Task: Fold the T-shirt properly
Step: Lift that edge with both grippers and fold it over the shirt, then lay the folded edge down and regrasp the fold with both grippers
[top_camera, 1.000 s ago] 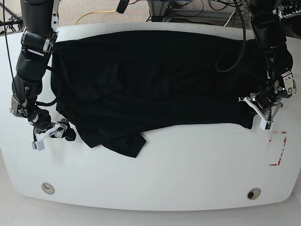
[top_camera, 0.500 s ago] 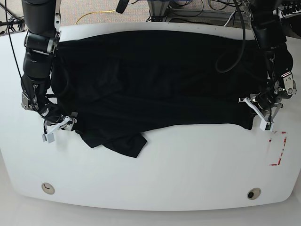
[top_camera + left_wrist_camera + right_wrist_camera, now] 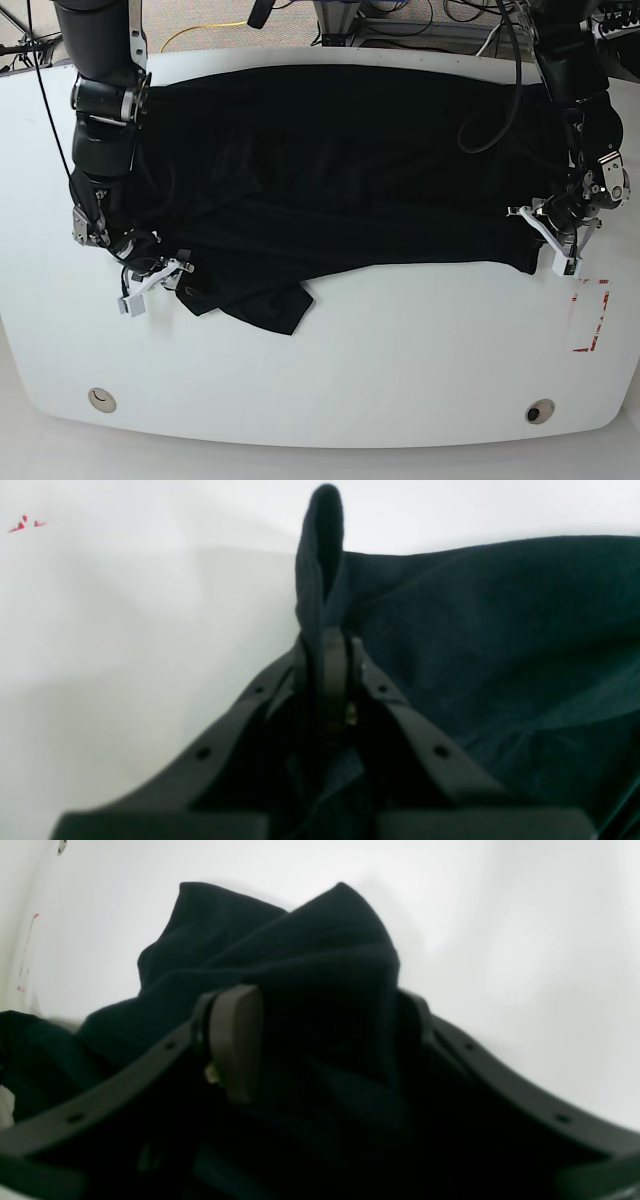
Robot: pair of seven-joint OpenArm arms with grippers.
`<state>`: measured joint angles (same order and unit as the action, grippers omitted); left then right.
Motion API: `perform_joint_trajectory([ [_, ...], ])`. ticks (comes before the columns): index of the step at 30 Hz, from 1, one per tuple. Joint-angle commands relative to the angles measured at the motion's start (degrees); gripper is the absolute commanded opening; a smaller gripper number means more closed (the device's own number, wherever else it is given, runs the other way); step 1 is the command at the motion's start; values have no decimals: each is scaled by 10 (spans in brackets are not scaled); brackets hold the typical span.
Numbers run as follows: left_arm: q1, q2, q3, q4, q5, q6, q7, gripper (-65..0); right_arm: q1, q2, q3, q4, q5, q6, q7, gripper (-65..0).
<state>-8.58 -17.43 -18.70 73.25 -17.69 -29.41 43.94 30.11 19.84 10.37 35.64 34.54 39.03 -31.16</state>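
T-shirt: black, wrinkled, spread across table far edge. Left gripper pinches hem; right gripper jaws apart around bunched cloth.

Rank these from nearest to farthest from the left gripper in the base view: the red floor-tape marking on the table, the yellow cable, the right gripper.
From the left gripper:
1. Red marking, just below it on the table.
2. Right gripper, across the T-shirt, at the opposite edge.
3. Yellow cable, far corner, beyond the table.
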Motion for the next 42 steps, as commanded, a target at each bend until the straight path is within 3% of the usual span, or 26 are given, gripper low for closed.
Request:
perform_joint_trajectory([
  [1,-13,-9,-2,11,-5,0,-11,-649,29,12,0,8,10,7,12,-406],
  [5,-16,-10,-3,11,-5,0,-11,-649,31,13,0,8,9,7,11,-628],
  [6,-17,-10,-3,11,-5,0,-11,-649,31,13,0,8,9,7,7,-640],
  [18,-54,-7,-33,59,-7,0,-12,-649,54,65,0,16,15,10,-21,-650],
  [23,-55,-7,-42,107,-7,0,-11,-649,57,83,1,77,15,10,-68,-650],
  [30,-53,-6,-41,161,-7,0,-11,-649,42,84,9,179,15,10,-140,-650],
  [42,-13,-9,-45,202,-8,0,-10,-650,-67,64,134,362,16,10,-266,-650],
])
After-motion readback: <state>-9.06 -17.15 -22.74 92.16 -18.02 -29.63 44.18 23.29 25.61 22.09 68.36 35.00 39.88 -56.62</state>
